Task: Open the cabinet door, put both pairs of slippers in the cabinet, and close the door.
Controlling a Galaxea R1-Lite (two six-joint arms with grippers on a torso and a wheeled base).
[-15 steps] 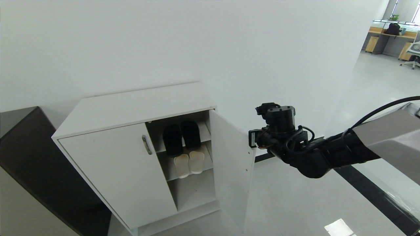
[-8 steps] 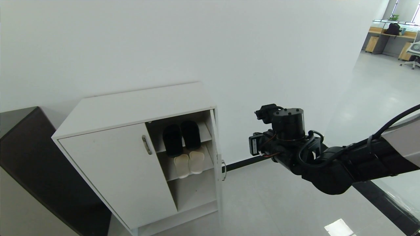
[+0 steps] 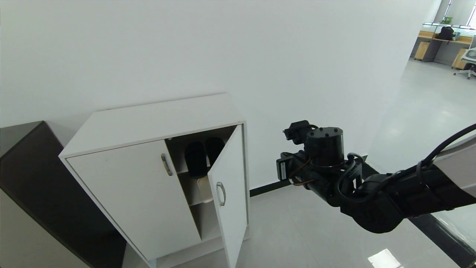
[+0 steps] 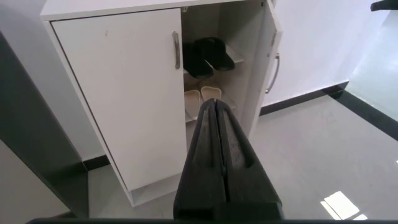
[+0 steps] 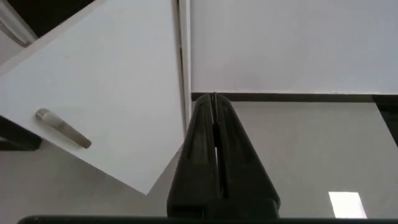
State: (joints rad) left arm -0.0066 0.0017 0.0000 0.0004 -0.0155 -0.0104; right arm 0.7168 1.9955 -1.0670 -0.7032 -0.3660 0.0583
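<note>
Change: the right cabinet door [image 3: 230, 186] has swung from wide open to about half shut, and the right tool [image 5: 214, 102], which was at the door's free edge, now hangs apart from it.
Door: it is hinged on the right side of the cabinet [image 3: 156, 119], stands upright, and its free edge and handle [image 3: 221, 193] point out toward the robot; the left door [image 3: 130, 193] is shut.
Slippers: the black pair [image 3: 197, 158] is on the upper shelf and the pale pair [image 3: 204, 188] on the shelf below, both inside and partly hidden by the door.
Key relation: the door lies to the left of the right tool with its outer face turned toward it; the right arm is much the nearer.
Right tool: fingers pressed together, holding and touching nothing.
Left tool [image 4: 214, 106]: fingers pressed together, empty, held back in front of the cabinet.
Next move, as judged: push the outer face leftward until the door sits flush.
</note>
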